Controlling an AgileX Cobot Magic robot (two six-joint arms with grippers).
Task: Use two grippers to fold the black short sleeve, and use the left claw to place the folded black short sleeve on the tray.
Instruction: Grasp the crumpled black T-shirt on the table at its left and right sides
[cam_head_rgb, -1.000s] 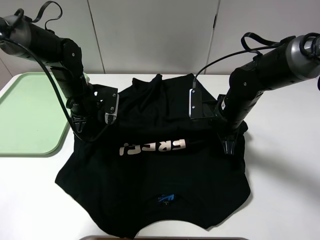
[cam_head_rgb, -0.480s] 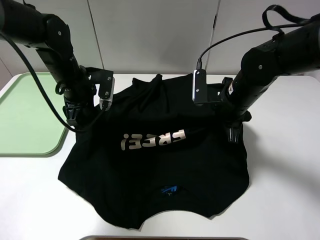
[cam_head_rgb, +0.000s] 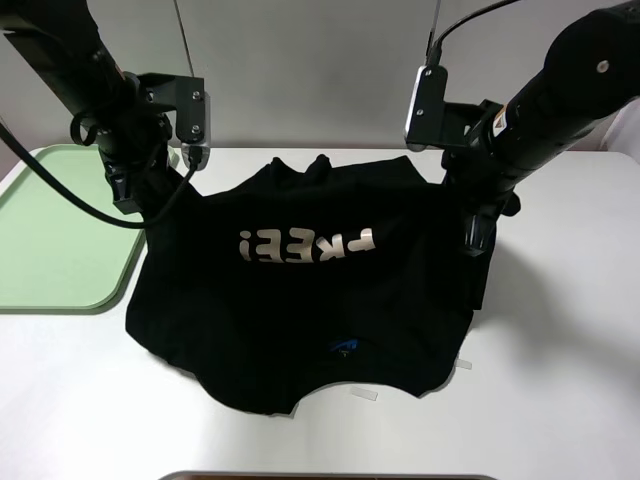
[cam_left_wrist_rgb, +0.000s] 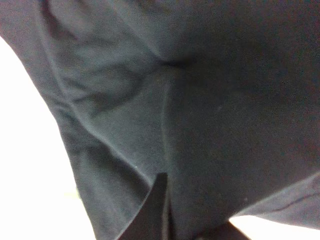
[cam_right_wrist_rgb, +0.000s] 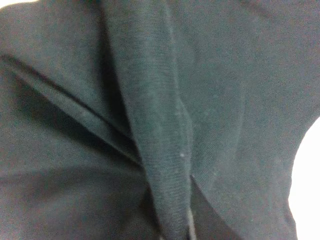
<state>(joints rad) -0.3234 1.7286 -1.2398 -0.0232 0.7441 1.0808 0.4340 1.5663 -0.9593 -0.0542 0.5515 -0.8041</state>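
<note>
The black short sleeve (cam_head_rgb: 300, 300) is lifted at both sides, and its lower part with the blue neck label (cam_head_rgb: 345, 348) drapes on the white table. Its pale lettering (cam_head_rgb: 305, 243) faces the camera. My left gripper (cam_head_rgb: 128, 195) is shut on the shirt's left edge, above the table. My right gripper (cam_head_rgb: 478, 240) is shut on the right edge. Black fabric fills the left wrist view (cam_left_wrist_rgb: 190, 100) and the right wrist view (cam_right_wrist_rgb: 150, 115), hiding most of both claws. The light-green tray (cam_head_rgb: 50, 230) lies at the left and holds nothing.
The white table (cam_head_rgb: 560, 330) carries the shirt and tray. Two small pale strips (cam_head_rgb: 365, 397) lie on the table just in front of the shirt's front edge. A wall stands close behind both arms.
Both arms have risen almost straight up, lifting the shirt's sides. The lettering has moved up and the fabric now hangs tauter between the claws.
</note>
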